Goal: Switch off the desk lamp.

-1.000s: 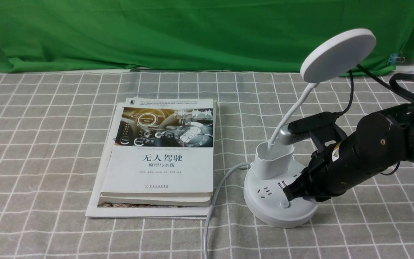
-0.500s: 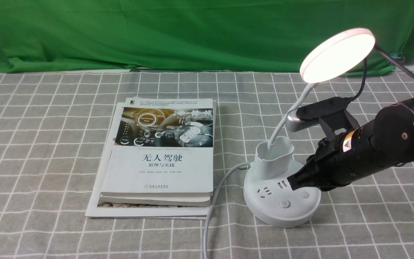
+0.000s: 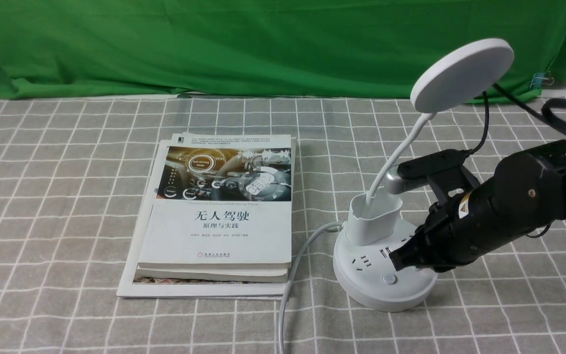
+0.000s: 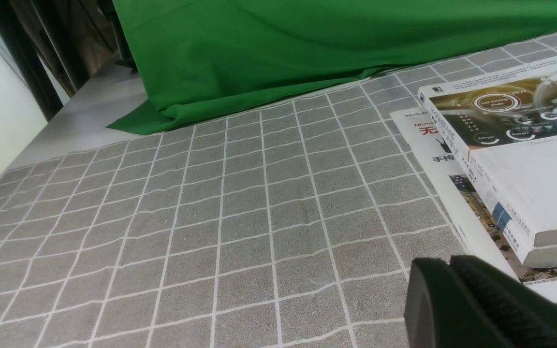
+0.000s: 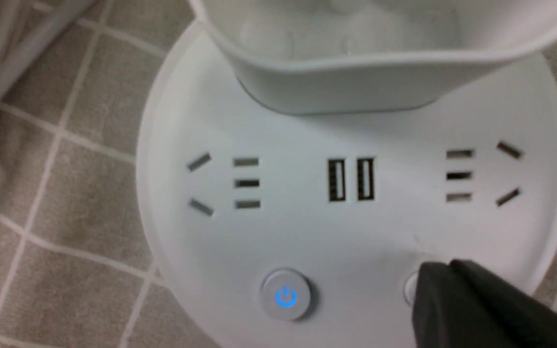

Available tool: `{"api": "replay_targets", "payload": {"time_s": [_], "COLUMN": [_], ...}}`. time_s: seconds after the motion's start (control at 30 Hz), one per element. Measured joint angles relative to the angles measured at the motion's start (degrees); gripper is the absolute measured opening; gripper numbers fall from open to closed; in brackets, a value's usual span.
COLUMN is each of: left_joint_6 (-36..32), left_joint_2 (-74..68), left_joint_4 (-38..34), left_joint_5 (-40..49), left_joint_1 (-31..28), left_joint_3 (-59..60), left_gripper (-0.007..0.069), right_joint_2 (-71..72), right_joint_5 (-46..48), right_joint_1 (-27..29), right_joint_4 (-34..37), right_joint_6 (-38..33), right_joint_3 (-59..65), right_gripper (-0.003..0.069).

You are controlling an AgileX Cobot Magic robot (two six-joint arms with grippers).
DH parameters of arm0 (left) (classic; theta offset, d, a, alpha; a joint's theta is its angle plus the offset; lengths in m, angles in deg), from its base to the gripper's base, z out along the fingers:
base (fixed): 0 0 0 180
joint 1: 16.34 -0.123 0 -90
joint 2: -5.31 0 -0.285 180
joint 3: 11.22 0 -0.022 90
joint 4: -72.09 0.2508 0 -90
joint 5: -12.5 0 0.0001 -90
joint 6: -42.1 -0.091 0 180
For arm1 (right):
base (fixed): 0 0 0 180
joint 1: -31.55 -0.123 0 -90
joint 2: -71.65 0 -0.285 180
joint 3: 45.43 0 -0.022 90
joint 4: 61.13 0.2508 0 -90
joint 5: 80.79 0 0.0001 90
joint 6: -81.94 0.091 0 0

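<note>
The white desk lamp stands at the right: its disc head (image 3: 462, 74) is dark, its bendy neck drops into the cup holder (image 3: 374, 216), and its round base (image 3: 369, 282) carries sockets and buttons. My right gripper (image 3: 397, 260) is shut, its tip pressed down on a small button on the base, mostly covering it (image 5: 410, 289). A blue-lit power button (image 5: 285, 295) sits beside it. My left gripper (image 4: 440, 270) is shut and empty, raised over the cloth at the near left.
A stack of books (image 3: 219, 216) lies left of the lamp, also in the left wrist view (image 4: 515, 159). The lamp's white cord (image 3: 290, 280) runs toward the front edge. A green curtain (image 3: 243, 44) hangs at the back. Grey checked cloth (image 3: 57, 196) covers the table.
The lamp head was dark, lit up half a second ago as my right gripper lifted off the base, and is dark again now with the tip back down on the button.
</note>
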Motion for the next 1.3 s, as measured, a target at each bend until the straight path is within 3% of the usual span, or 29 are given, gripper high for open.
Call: {"api": "replay_targets", "payload": {"time_s": [0.33, 0.63, 0.93, 1.3], "left_joint_6": [0.0, 0.0, 0.0, 0.0], "left_joint_2": [0.0, 0.0, 0.0, 0.0], "left_joint_4": [0.0, 0.0, 0.0, 0.0], "left_joint_5": [0.0, 0.0, 0.0, 0.0], "left_joint_1": [0.0, 0.0, 0.0, 0.0], "left_joint_3": [0.0, 0.0, 0.0, 0.0], "left_gripper": [0.0019, 0.0019, 0.0019, 0.0019], "right_joint_2": [17.1, 45.0, 61.5, 63.8], "right_joint_5": [10.9, -3.9, -23.3, -26.8], "right_joint_1": [1.0, 2.8, 2.8, 2.8], "right_joint_4": [-1.4, -1.9, -1.9, -1.9], "right_joint_6": [1.3, 2.5, 5.5, 7.4], "right_joint_3": [1.2, 17.7, 38.4, 39.3], "right_gripper": [0.0034, 0.0034, 0.0034, 0.0036]}}
